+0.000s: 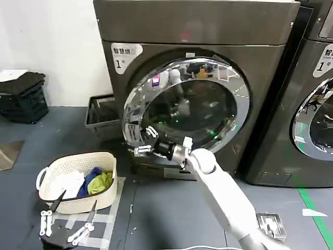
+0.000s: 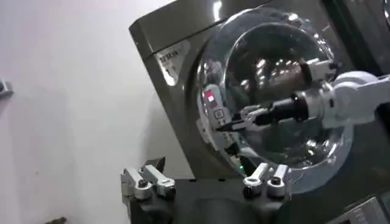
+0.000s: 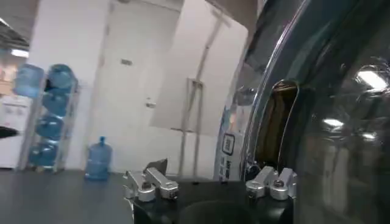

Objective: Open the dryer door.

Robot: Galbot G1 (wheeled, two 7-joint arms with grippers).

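Note:
The dark grey-brown dryer (image 1: 208, 31) with a white "1" sticker stands straight ahead, and it shows too in the left wrist view (image 2: 183, 91). Its dryer door (image 1: 197, 109) is a wide chrome ring around dark glass. My right gripper (image 1: 141, 140) is open at the door's left rim, one finger above the other, with the rim edge between or just behind them. In the left wrist view the right gripper (image 2: 234, 122) points at the rim of the door (image 2: 274, 79). The right wrist view has the rim (image 3: 256, 122) beside one finger of that gripper (image 3: 210, 182). My left gripper (image 1: 75, 205) hangs open and empty over the floor, low on the left, also seen from its own wrist (image 2: 207, 182).
A white basket (image 1: 78, 164) of clothes sits on the floor left of the dryer. A dark crate (image 1: 101, 112) leans by the dryer's left side, and black crates (image 1: 23, 96) stand by the wall. A second machine (image 1: 312, 104) stands close on the right. Blue water bottles (image 3: 46, 109) are farther off.

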